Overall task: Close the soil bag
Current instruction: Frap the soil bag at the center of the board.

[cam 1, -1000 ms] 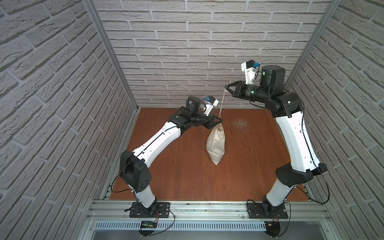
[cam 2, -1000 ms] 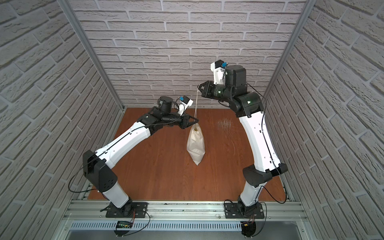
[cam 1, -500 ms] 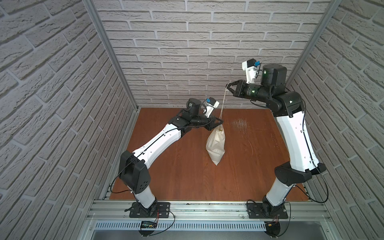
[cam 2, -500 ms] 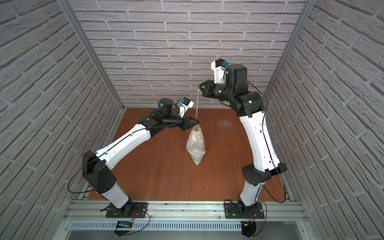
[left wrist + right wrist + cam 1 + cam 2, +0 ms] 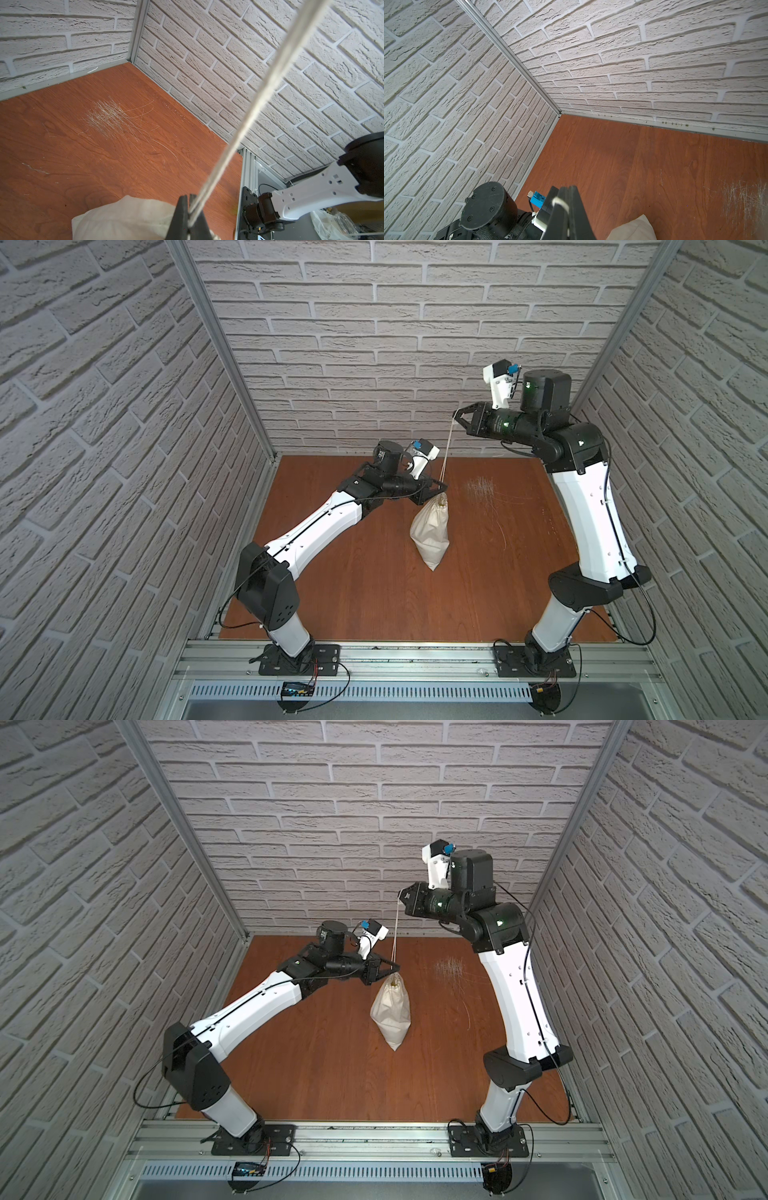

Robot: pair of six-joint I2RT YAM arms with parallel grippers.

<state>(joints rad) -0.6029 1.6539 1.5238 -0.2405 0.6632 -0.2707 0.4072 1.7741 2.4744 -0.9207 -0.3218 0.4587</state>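
Observation:
The soil bag [image 5: 432, 531] [image 5: 390, 1013], a cream cloth sack with its mouth gathered, hangs over the wooden table. Its thin cord [image 5: 448, 448] [image 5: 397, 932] runs taut from the mouth up to my right gripper [image 5: 457, 412] [image 5: 401, 894], which is shut on the cord's upper end [image 5: 560, 202]. My left gripper [image 5: 444, 486] [image 5: 398, 968] is shut on the cord [image 5: 259, 108] just above the gathered mouth. In the left wrist view the left gripper [image 5: 189, 199] pinches the cord, with the bag [image 5: 128, 218] below. In the right wrist view the bag [image 5: 633, 228] shows beside the right gripper [image 5: 566, 191].
White brick walls enclose the brown wooden table [image 5: 374, 593] on three sides. A scratched patch [image 5: 480, 487] marks the table to the right of the bag. An aluminium rail [image 5: 415, 659] with both arm bases runs along the front edge.
My left gripper's jaws have closed the last bit onto the cord. The right gripper, the taut cord and the hanging bag have hardly moved.

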